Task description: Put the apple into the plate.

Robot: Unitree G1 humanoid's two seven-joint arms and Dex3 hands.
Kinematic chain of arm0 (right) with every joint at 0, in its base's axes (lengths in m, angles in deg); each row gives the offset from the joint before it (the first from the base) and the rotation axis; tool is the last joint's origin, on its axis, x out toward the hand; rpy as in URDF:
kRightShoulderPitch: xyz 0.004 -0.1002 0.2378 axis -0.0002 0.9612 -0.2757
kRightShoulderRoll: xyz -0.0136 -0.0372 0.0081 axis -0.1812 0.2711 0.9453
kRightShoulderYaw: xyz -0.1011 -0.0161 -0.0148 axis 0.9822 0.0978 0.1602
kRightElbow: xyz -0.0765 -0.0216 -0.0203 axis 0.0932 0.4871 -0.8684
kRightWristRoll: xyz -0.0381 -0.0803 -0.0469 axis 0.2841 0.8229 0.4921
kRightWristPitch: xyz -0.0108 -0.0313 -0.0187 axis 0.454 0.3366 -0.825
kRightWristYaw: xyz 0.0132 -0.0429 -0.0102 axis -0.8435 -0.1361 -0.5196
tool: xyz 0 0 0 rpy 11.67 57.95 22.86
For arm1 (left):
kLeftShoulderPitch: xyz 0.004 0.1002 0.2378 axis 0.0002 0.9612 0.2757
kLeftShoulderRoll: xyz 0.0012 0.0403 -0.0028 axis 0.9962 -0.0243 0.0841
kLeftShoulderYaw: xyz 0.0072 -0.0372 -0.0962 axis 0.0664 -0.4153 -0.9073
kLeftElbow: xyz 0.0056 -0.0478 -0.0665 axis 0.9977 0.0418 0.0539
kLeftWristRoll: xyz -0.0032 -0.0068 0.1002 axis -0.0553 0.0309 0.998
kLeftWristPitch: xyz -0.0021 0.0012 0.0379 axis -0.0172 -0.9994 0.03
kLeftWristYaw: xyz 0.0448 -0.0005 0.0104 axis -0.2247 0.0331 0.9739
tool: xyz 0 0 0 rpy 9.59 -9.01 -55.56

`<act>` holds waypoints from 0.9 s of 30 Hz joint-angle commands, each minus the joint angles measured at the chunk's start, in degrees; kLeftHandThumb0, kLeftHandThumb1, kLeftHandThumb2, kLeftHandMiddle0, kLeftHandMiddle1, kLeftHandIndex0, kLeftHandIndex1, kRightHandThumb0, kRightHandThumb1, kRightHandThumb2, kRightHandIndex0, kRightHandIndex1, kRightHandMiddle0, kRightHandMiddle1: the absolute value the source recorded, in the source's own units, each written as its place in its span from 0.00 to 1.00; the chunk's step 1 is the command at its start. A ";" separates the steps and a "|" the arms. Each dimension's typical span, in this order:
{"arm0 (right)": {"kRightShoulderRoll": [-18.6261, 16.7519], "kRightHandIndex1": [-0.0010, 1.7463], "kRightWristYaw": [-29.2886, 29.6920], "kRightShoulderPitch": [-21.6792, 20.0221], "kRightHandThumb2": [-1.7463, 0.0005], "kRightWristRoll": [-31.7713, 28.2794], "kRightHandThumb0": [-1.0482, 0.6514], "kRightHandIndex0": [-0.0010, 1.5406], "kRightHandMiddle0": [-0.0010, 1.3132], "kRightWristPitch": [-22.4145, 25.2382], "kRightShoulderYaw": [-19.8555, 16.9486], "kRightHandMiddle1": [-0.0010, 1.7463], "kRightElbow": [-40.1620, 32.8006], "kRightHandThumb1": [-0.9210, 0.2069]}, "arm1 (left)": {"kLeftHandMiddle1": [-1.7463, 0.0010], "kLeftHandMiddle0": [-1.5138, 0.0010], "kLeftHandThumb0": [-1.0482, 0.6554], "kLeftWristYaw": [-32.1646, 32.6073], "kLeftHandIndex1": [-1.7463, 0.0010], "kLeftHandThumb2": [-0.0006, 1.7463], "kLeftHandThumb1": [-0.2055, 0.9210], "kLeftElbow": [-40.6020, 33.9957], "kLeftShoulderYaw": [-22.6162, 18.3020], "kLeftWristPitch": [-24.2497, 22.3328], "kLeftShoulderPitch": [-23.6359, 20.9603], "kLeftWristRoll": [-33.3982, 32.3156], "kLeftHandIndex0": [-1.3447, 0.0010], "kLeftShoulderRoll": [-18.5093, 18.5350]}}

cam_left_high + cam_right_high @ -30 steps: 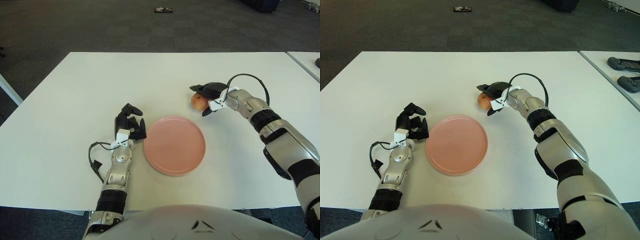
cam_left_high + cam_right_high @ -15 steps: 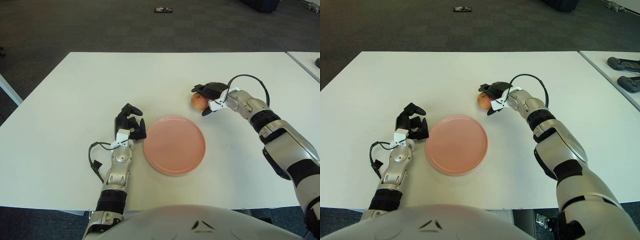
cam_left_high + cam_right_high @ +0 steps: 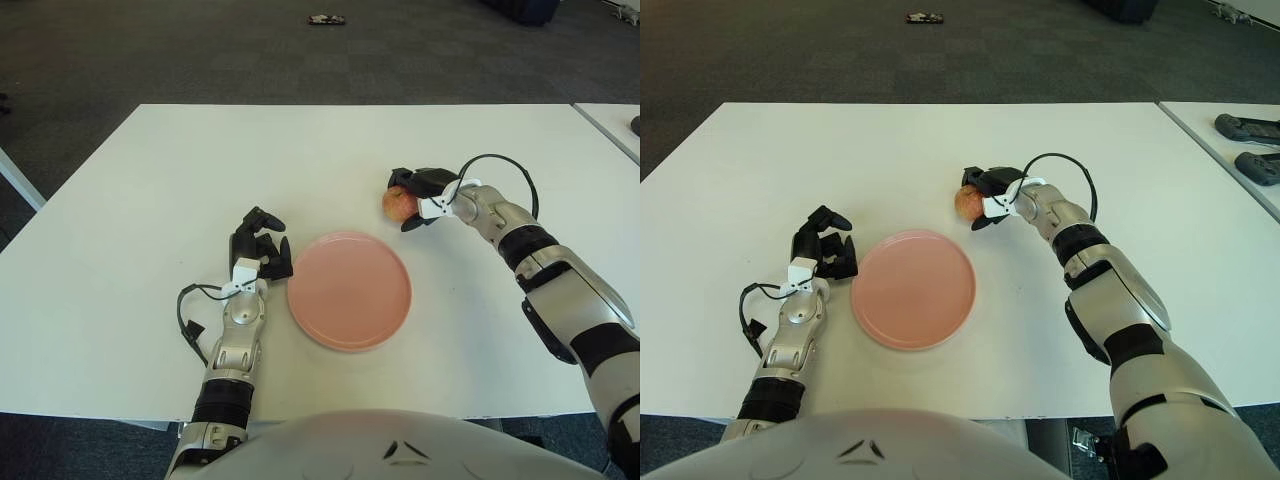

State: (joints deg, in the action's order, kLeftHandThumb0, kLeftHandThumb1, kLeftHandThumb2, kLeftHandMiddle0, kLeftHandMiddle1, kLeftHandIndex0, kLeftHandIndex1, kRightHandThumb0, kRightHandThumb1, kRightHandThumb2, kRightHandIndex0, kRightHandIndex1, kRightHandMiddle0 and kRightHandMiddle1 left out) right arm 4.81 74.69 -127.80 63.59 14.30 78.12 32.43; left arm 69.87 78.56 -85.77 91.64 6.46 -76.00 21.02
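A red-yellow apple sits on the white table, just beyond the upper right rim of the round pink plate. My right hand reaches in from the right and is closing on the apple, its dark fingers curled over the top and right side and the thumb below. The plate holds nothing. My left hand shows just left of the plate, fingers loosely curled and holding nothing.
A second table adjoins at the right, carrying two black devices. A small dark object lies on the carpet beyond the table's far edge.
My right hand's fingers have drawn in and are closing around the apple, and the wrist has dropped slightly. The apple, the plate and the left hand have stayed where they were.
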 commanded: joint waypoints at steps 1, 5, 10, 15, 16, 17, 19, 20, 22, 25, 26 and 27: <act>-0.30 0.97 -0.38 0.77 0.74 -1.14 0.23 0.34 0.17 -0.17 -0.89 0.85 0.50 0.13 | 0.00 0.18 0.29 0.18 0.00 0.88 0.30 0.22 0.11 -0.19 -0.01 0.22 0.44 0.10; -0.34 0.99 -0.47 0.86 0.73 -1.76 0.23 0.44 0.19 -0.66 -1.42 0.90 0.70 0.14 | 0.00 0.18 0.29 0.45 0.00 0.88 0.30 0.18 0.20 -0.48 -0.06 0.56 0.43 0.06; -0.43 1.00 -0.67 0.92 0.64 -2.45 0.30 0.53 0.29 -1.00 -1.82 0.93 0.95 0.21 | 0.00 0.18 0.29 0.67 0.00 0.89 0.30 0.05 0.24 -0.69 -0.01 0.85 0.43 0.05; -0.48 1.00 -0.69 0.96 0.49 -2.72 0.36 0.59 0.38 -1.28 -2.15 0.93 1.19 0.32 | 0.00 0.18 0.29 0.78 0.00 0.89 0.30 0.03 0.26 -0.75 0.00 1.03 0.43 -0.02; -0.49 1.00 -0.70 0.97 0.48 -2.75 0.36 0.59 0.39 -1.34 -2.23 0.93 1.24 0.33 | 0.00 0.18 0.29 0.80 0.00 0.89 0.30 0.02 0.26 -0.76 0.01 1.08 0.43 -0.05; -0.53 1.00 -0.68 1.00 0.46 -2.84 0.36 0.60 0.39 -1.39 -2.37 0.94 1.30 0.35 | 0.00 0.18 0.29 0.82 0.00 0.89 0.30 0.08 0.24 -0.75 -0.02 1.10 0.43 -0.07; -0.63 1.00 -0.65 1.06 0.43 -3.04 0.36 0.62 0.40 -1.49 -2.66 0.95 1.42 0.37 | 0.00 0.18 0.29 0.86 0.00 0.89 0.30 0.20 0.21 -0.72 -0.07 1.13 0.43 -0.08; -0.70 1.00 -0.61 1.10 0.41 -3.20 0.36 0.62 0.40 -1.54 -2.86 0.95 1.48 0.38 | 0.00 0.18 0.29 0.87 0.00 0.89 0.30 0.24 0.19 -0.70 -0.09 1.09 0.43 -0.10; -0.76 1.00 -0.58 1.20 0.39 -3.47 0.36 0.64 0.41 -1.66 -3.20 0.96 1.54 0.40 | 0.00 0.19 0.29 0.90 0.00 0.88 0.30 0.19 0.19 -0.69 -0.06 1.07 0.43 -0.20; -0.89 1.00 -0.07 1.46 0.36 -3.87 0.35 0.65 0.41 -1.74 -3.81 0.98 1.59 0.43 | 0.00 0.19 0.29 0.88 0.00 0.88 0.31 0.09 0.20 -0.76 -0.01 0.96 0.44 -0.34; -1.07 1.00 1.04 1.81 0.35 -4.28 0.35 0.66 0.41 -2.06 -4.38 0.98 1.64 0.43 | 0.00 0.19 0.30 0.77 0.00 0.88 0.31 0.03 0.21 -0.75 0.05 0.81 0.44 -0.41; -1.19 1.00 1.83 2.06 0.34 -4.57 0.35 0.66 0.41 -2.30 -4.79 0.99 1.66 0.44 | 0.00 0.20 0.30 0.69 0.00 0.87 0.32 -0.01 0.21 -0.74 0.09 0.72 0.44 -0.47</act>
State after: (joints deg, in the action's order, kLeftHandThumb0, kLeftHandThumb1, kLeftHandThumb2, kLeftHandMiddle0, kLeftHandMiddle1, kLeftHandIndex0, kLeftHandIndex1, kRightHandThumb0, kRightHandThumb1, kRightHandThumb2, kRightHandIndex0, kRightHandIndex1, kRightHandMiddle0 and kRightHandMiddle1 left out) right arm 4.06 74.59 -126.75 60.51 12.59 74.85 33.78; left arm 70.45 78.56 -85.73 91.63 6.46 -75.15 20.73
